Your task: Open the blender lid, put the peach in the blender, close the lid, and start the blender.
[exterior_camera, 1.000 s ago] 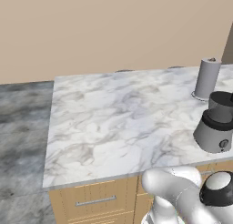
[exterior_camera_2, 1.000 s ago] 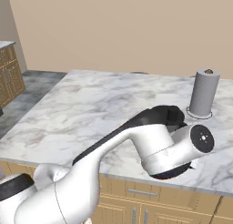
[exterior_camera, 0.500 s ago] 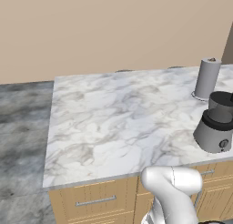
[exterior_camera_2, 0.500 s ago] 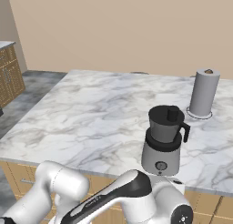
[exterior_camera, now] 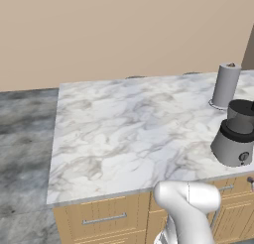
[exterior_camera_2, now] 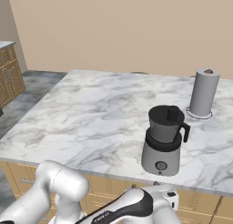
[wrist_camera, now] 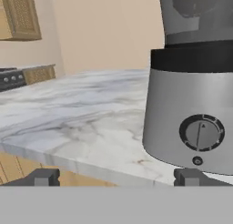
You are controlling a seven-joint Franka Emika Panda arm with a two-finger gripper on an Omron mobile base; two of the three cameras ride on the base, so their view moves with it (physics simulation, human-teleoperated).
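Note:
The blender (exterior_camera_2: pixel 160 155) stands near the front edge of the marble counter (exterior_camera_2: pixel 91 114), at the right of the left base view (exterior_camera: pixel 233 144). Its silver-grey base carries a round front knob (wrist_camera: pixel 201 133). The blender lid (exterior_camera_2: pixel 166 113) sits flat on the dark jar, whose handle points right. My gripper (wrist_camera: pixel 117 177) hangs low in front of the counter edge, level with the blender base (wrist_camera: pixel 195 114) and facing the knob. It is open, its fingertips (wrist_camera: pixel 43 177) wide apart with nothing between them. The peach is out of view.
A plain grey upright cylinder (exterior_camera_2: pixel 203 93) stands behind the blender to the right, also seen in the left base view (exterior_camera: pixel 225 84). Wooden drawers (exterior_camera: pixel 104 219) run under the counter. Wooden cabinets (exterior_camera_2: pixel 9 77) stand off to the left.
The arm has swung down from over the counter to below its front edge. It no longer covers the blender in the right base view. The blender and the cylinder have not moved.

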